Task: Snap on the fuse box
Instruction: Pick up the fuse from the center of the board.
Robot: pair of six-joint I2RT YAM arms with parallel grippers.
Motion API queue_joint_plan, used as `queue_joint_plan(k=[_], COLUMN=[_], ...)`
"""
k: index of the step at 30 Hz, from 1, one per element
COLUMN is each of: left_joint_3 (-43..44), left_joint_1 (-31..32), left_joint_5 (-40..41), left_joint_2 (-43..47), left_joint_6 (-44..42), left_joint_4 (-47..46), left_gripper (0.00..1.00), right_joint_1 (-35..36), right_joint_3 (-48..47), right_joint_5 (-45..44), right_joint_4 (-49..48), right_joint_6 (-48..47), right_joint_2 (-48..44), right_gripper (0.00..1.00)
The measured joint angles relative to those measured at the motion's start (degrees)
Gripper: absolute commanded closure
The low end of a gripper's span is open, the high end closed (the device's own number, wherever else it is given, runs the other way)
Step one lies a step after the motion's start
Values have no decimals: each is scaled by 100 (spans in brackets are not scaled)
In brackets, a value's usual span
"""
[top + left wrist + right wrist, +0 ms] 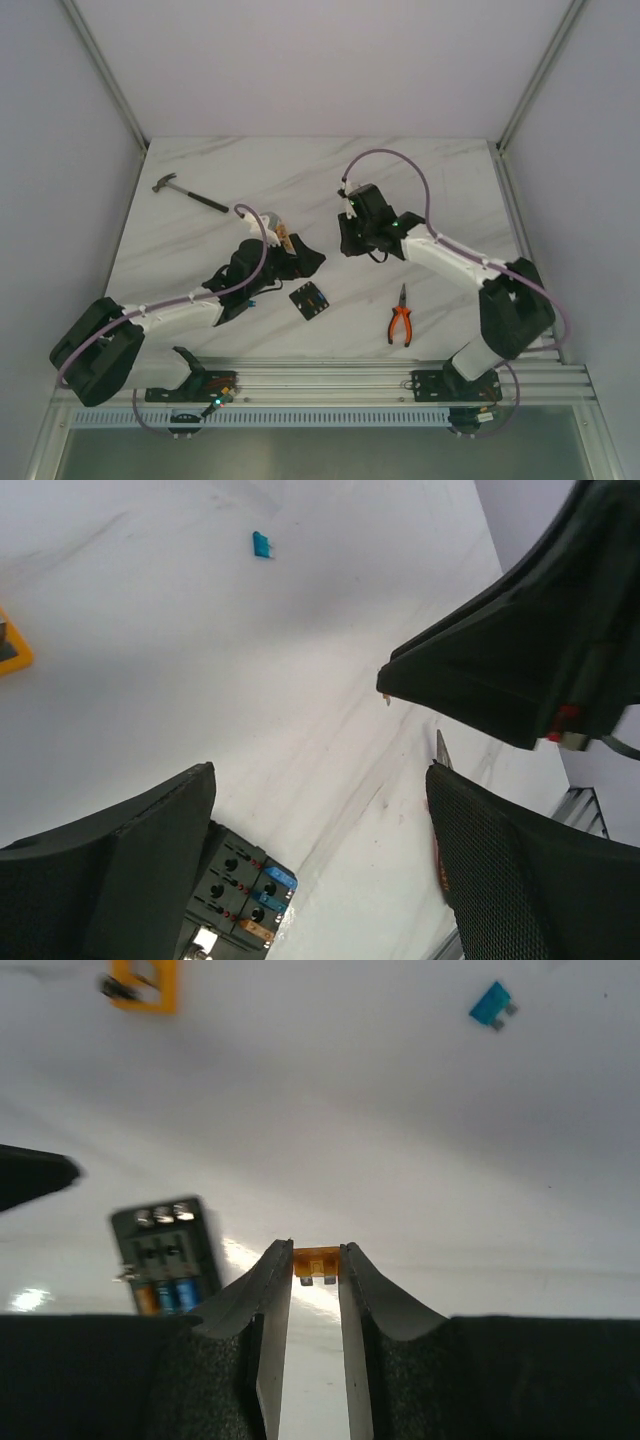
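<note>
1. Fuse box (pixel 310 299): a small black square that lay flat on the table (pixel 200 250), between the two arms and towards the near edge. The pliers (pixel 401 322) lay apart on its right. In the right wrist view, one end of the box held blue and orange fuses, and the other slots looked empty.
2. Right claw (pixel 315 1252): clenched on an orange fuse (pixel 317 1265), pinched at the very fingertips. It was off to one side of the box, not over it.
3. Left claw (pixel 318 780): released, with its fingers wide apart and touching nothing. The box sat at the lower edge of its view.
4. Loose items: a blue fuse (pixel 492 1005) and an orange block (pixel 145 982) lay well apart from the box. A hammer (pixel 190 194) lay at the far left.
5. Handling note (a judgement): the step in hand was carrying the orange fuse to an empty slot.
   - The fuse would need centring over the slot, with its prongs squared to the row.
   - The press should go straight down, because the shallow fingertip grip could let the fuse twist.
   - The free claw could steady the box, which might otherwise slide.
</note>
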State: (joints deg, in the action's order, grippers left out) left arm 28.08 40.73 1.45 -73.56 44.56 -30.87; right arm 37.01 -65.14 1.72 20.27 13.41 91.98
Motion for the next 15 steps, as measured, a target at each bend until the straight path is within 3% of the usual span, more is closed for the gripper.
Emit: queue_joint_plan(k=[10,15], left_joint_3=[-92,-92], left_joint_1=[442,575], left_joint_5=[492,579], left_joint_2=[0,0], left_joint_6=[-341,-525], left_joint_4=[-800,-1049], left_gripper=[20,35], right_joint_1=[328,402], right_joint_3=[820,931], right_joint_5=[-197,-308], right_joint_4=[-1119,-1377], right_joint_6=[1397,1757], right_joint_2=[-1307,-1541], right_gripper=[85,84])
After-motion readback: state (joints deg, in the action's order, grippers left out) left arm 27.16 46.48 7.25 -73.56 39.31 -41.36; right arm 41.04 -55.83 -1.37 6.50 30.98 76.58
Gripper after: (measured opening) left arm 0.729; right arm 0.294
